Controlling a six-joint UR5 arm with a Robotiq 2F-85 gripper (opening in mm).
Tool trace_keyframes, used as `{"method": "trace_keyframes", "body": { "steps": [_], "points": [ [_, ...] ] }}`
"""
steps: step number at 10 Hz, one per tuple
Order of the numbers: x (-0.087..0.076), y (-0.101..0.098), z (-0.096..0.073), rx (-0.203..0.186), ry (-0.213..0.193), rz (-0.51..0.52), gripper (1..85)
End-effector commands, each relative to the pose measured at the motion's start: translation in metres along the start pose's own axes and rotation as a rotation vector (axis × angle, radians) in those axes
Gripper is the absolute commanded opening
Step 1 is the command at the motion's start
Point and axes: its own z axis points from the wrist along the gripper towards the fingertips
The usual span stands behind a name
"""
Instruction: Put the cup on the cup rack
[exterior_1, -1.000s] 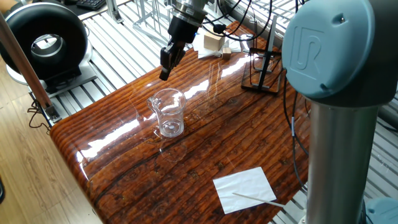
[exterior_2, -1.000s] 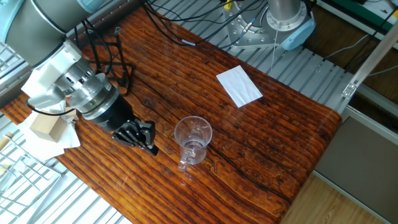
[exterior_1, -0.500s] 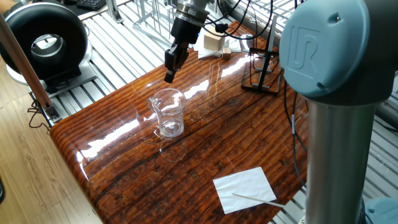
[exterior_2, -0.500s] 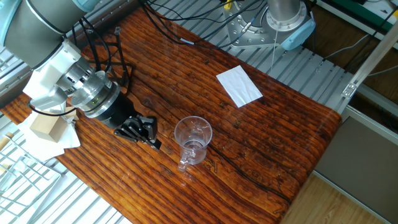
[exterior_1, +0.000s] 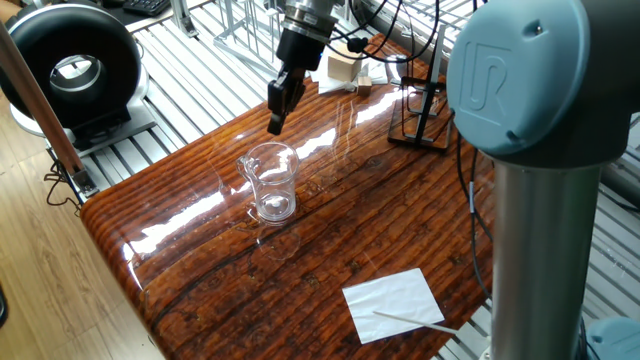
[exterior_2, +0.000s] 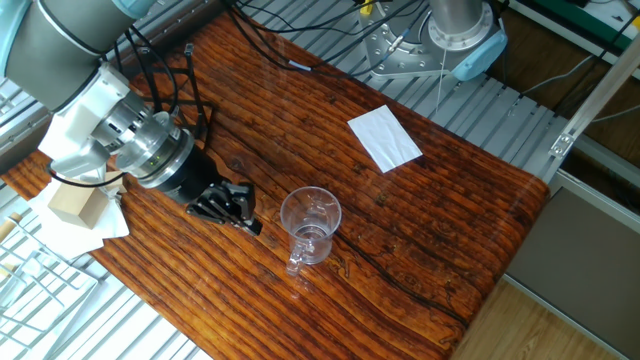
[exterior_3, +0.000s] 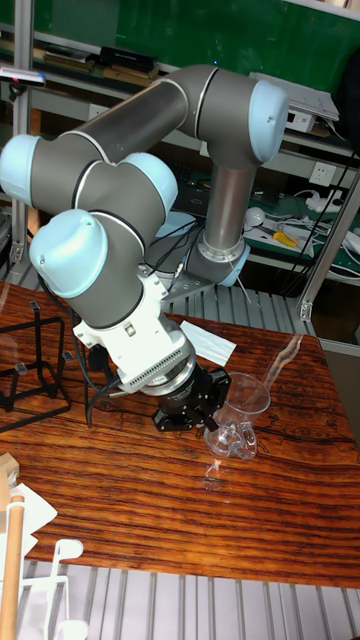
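Observation:
The clear cup stands upright on the wooden table, its handle toward the far-left edge; it also shows as cup and cup. My black gripper hangs tilted just behind the cup, a short gap away and not touching it. Seen from the other side, the gripper is level with the cup's left side, its fingers closed and holding nothing. The black wire cup rack stands at the table's far corner, also visible as cup rack.
A white paper sheet lies near the front right edge. A wooden block on white paper sits behind the gripper. Black cables trail past the rack. The arm's big grey joint blocks the right side.
The gripper has crept closer to the cup and turned slightly about its wrist. The cup has stayed in place.

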Motion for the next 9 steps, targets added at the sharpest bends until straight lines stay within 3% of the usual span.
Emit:
{"method": "trace_keyframes", "body": {
  "steps": [1,4,6,9],
  "points": [
    [0.002,0.001,-0.002,-0.001,0.008,0.004,1.0],
    [0.003,-0.001,-0.002,0.006,0.011,-0.004,1.0],
    [-0.004,-0.004,-0.002,0.016,-0.016,0.019,1.0],
    [-0.023,-0.011,-0.003,0.041,-0.091,0.042,1.0]
  ]
}}
